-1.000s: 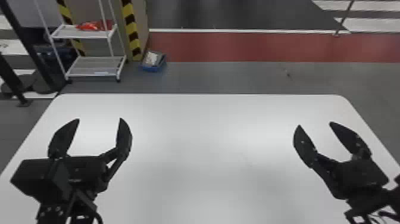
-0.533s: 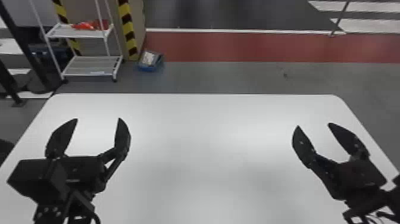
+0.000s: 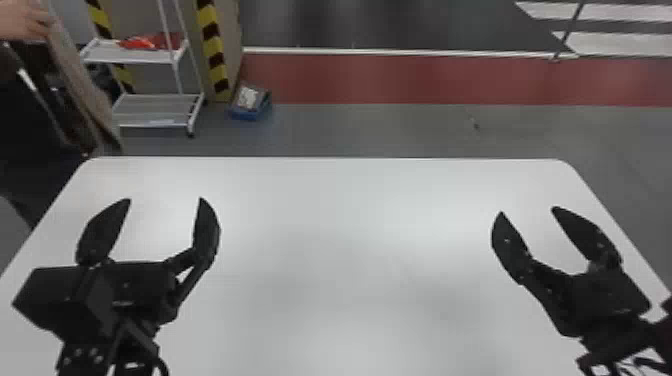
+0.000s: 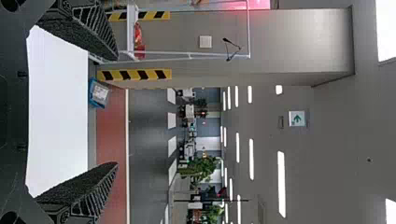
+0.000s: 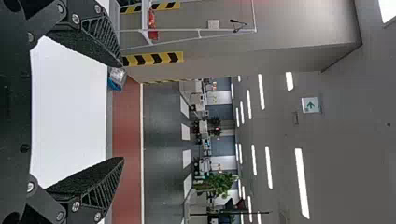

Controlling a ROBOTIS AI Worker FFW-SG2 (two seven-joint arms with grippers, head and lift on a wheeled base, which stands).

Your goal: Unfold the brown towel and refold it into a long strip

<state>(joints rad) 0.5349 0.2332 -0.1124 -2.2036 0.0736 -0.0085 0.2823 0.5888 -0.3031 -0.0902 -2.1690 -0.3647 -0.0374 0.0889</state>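
Observation:
My left gripper (image 3: 165,200) is over the left part of the white table (image 3: 350,225) in the head view, its two fingers spread with nothing between them. On the right side of the same table, my right gripper (image 3: 527,210) is likewise open and holds nothing. The left wrist view has the left gripper (image 4: 116,112) with its fingers wide apart and the bare tabletop behind. In the right wrist view the right gripper (image 5: 122,112) also stands open. No towel can be seen on the visible part of the table.
Beyond the table's far left corner stand a white wire-shelf cart (image 3: 155,110) and a blue box (image 3: 250,102) on the floor. A person with a brown cloth (image 3: 80,75) is close to the table's left edge.
A person carrying a brown cloth has come in at the left edge. Both grippers stay open and look unmoved over the table.

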